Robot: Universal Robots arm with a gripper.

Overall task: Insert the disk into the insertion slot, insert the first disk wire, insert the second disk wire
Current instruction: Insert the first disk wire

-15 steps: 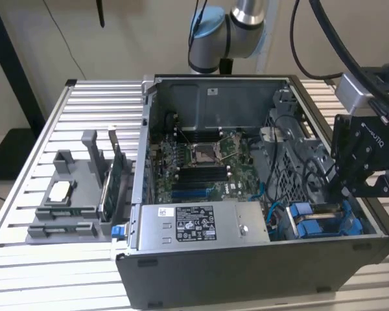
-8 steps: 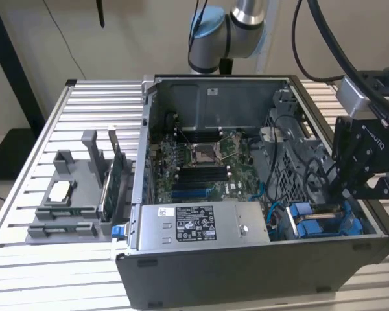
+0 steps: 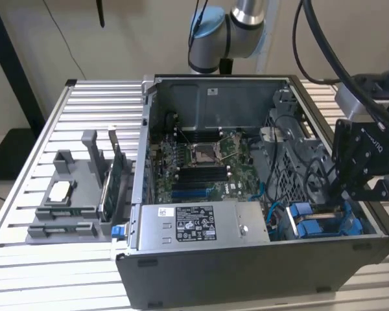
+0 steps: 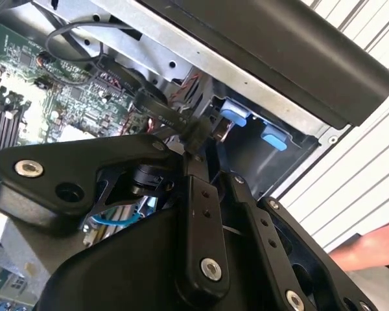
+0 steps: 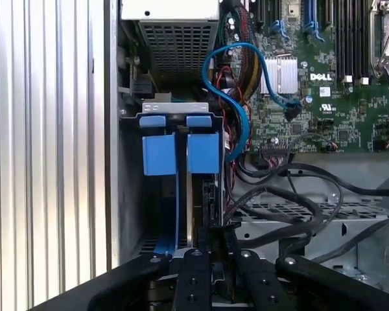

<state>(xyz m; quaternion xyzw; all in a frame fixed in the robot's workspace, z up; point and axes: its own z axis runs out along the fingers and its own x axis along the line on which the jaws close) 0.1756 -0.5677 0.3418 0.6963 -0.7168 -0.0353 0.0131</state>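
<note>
The disk's blue carrier frame (image 5: pixel 203 152) stands edge-on in the insertion slot (image 5: pixel 174 105), beside a second blue carrier (image 5: pixel 159 152). In the exterior view the blue carriers (image 3: pixel 311 225) lie in the case's front corner on the exterior view's right. My gripper (image 5: pixel 215 241) hangs low over that bay, in line with the disk's end. Its fingers (image 4: pixel 193 194) close on a small black plug with a dark wire (image 4: pixel 157 107) leading away. A blue wire (image 5: pixel 236 97) loops from the bay to the motherboard. My gripper (image 3: pixel 342 204) reaches down into the case.
The grey labelled power-supply box (image 3: pixel 198 223) fills the case's front. Black cable bundles (image 5: pixel 292 194) lie over the perforated cage beside the bay. A grey parts holder (image 3: pixel 68 201) stands on the slatted table at the exterior view's left. A person's hand (image 4: pixel 376 249) rests on the table outside the case.
</note>
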